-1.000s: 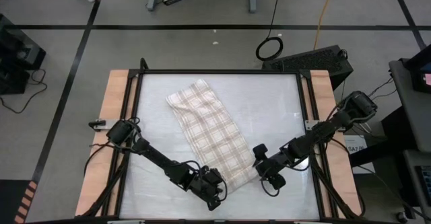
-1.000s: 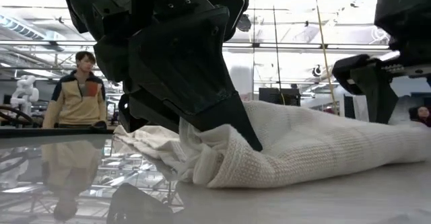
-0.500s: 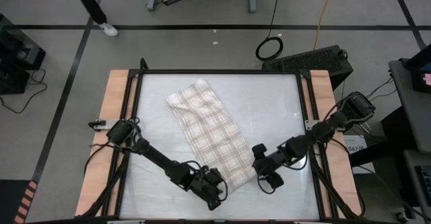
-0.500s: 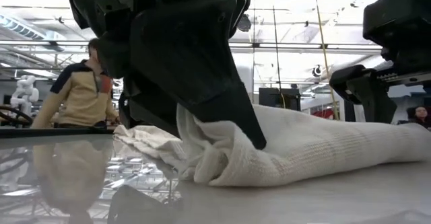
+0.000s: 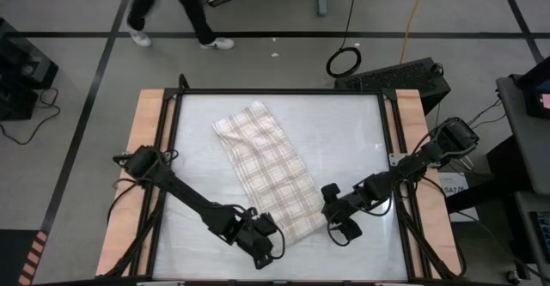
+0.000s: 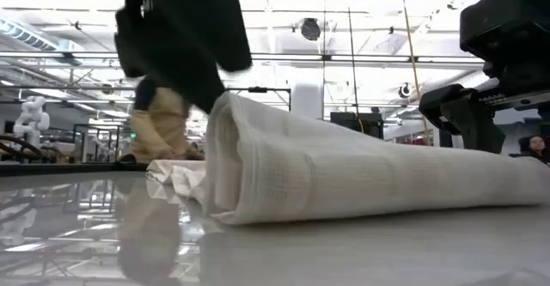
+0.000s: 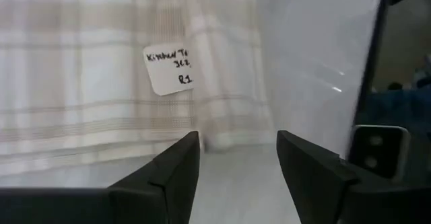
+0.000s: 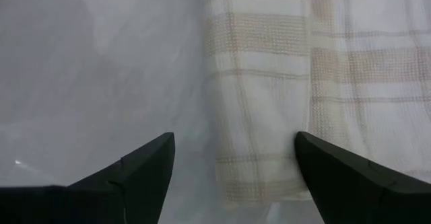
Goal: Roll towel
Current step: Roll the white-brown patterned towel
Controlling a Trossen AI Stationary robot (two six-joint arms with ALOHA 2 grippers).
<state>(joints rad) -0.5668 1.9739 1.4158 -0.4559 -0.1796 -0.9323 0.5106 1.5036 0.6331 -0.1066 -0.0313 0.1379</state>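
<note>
Towel (image 5: 269,177) lies as a long folded strip, slanting from the far left-centre of the table (image 5: 344,131) to the near middle, its near end lifted into a first soft fold. On the left, your left gripper (image 5: 262,243) sits just beside the near corner of that end, fingers apart and holding nothing; from its wrist the cloth edge and a small white label (image 7: 169,69) lie just ahead of the fingertips. To start the roll cleanly, I judge you should take both near corners level, tuck the fold tight, and turn it over evenly so it doesn't drift along the slant. The thin fabric will likely slip on the smooth top, so keep it pressed low. On the right, your right gripper (image 5: 342,220) waits just beside the other near corner, jaws wide and empty, the plaid edge between its fingers in its wrist view.

The table is glossy white and reflective, framed in black with wooden side strips. Beyond it is grey floor marked with dark tape lines, a cable loop (image 5: 344,61), and a person (image 5: 168,7) walking past the far left.
</note>
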